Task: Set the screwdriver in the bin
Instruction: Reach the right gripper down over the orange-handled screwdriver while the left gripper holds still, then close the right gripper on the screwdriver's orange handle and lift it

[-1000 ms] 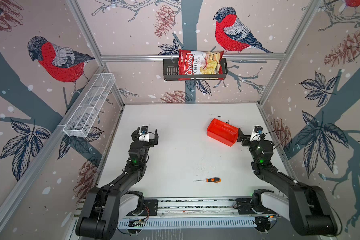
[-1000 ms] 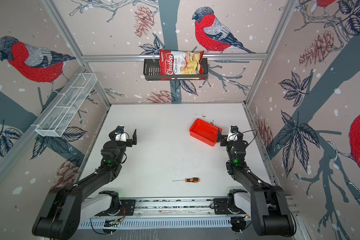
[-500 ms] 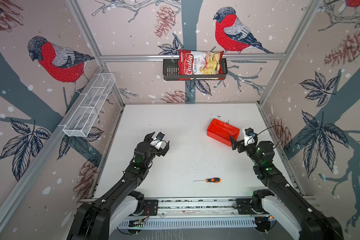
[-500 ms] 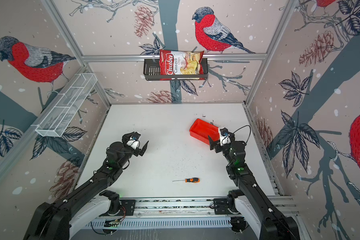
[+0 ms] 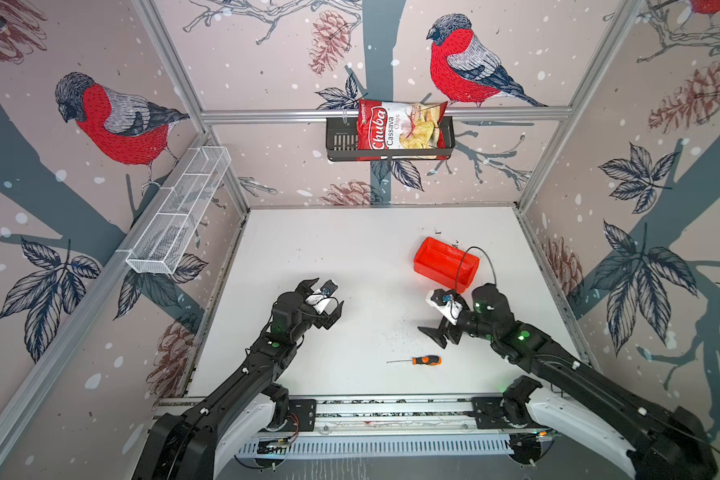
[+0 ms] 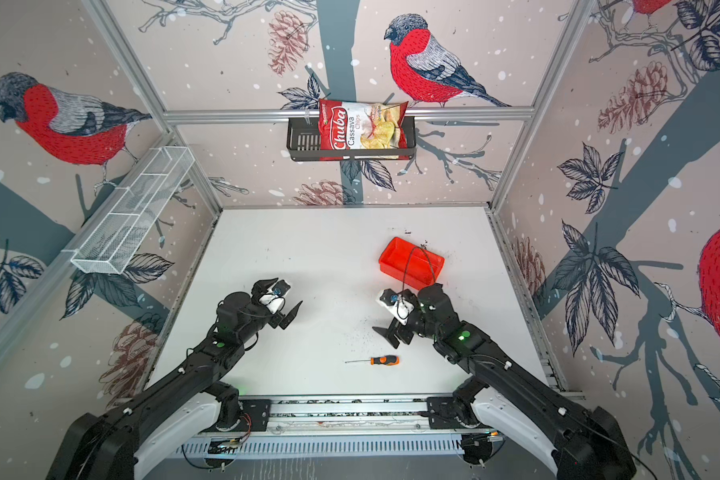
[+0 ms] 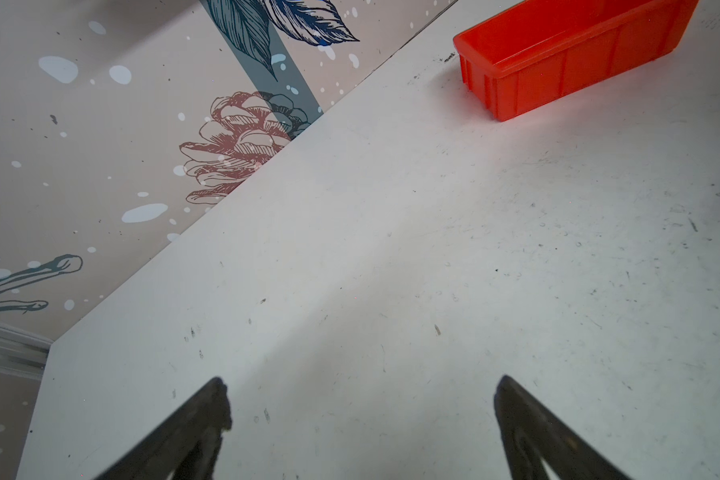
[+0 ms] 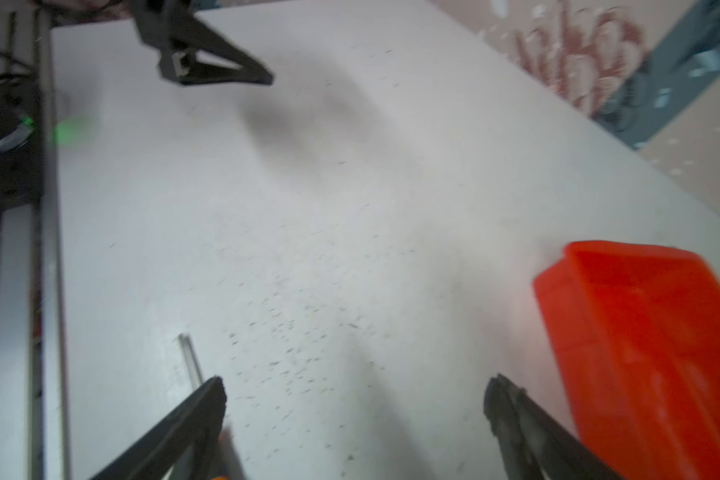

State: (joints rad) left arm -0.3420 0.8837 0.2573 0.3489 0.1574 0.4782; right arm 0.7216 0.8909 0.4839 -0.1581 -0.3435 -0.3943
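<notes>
The orange-and-black screwdriver (image 5: 417,360) is lying flat on the desk (image 5: 350,257), shaft pointing left, well apart from the red bin (image 5: 433,270) sitting farther back.

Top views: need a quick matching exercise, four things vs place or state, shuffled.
Things:
1. screwdriver
2. bin
3. chips bag
4. right gripper

Place or state:
A. in the black wall basket
B. open, nothing between its jaws
C. lying flat on the table, near its front edge
D. red-orange, on the table, right of middle and farther back

Pairs: 1-C, 2-D, 3-A, 4-B
</notes>
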